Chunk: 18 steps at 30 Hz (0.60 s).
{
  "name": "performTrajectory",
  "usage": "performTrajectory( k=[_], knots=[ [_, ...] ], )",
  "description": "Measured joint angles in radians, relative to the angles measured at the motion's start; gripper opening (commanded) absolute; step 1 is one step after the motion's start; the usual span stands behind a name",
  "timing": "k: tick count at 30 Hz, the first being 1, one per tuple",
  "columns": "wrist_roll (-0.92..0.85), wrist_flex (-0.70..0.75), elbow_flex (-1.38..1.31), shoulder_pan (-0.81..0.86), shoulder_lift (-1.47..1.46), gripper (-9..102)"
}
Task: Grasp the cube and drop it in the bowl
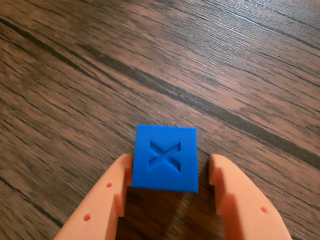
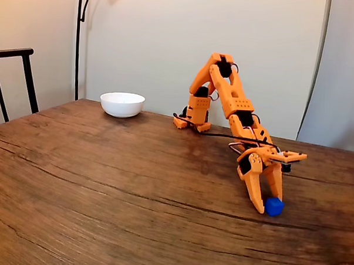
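Observation:
In the wrist view the blue cube [image 1: 166, 158] lies on the wooden table, with an X-shaped recess in its upper face. My orange gripper [image 1: 170, 160] is open and straddles it: the left finger touches or nearly touches the cube's left side, and the right finger stands a small gap away. The fixed view shows the gripper [image 2: 268, 205] tipped down onto the table at the right, with the cube [image 2: 274, 206] at its tips. The white bowl [image 2: 122, 104] sits far off at the back left of the table.
The arm's base [image 2: 192, 118] stands at the back centre of the wooden table [image 2: 104, 188]. A dark chair back [image 2: 12, 78] rises at the left edge and a lamp pole [image 2: 79, 40] stands behind the bowl. A cable runs along the arm.

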Motion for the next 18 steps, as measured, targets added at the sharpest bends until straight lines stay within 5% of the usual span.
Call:
performTrajectory(
  k=[5, 11, 18],
  knots=[
    [-0.011, -0.006, -0.043, 0.005, -0.052, 19],
    [-0.029, -0.006, -0.095, 0.018, -0.097, 2],
    [-0.029, -0.006, -0.095, 0.017, -0.098, 0]
  ],
)
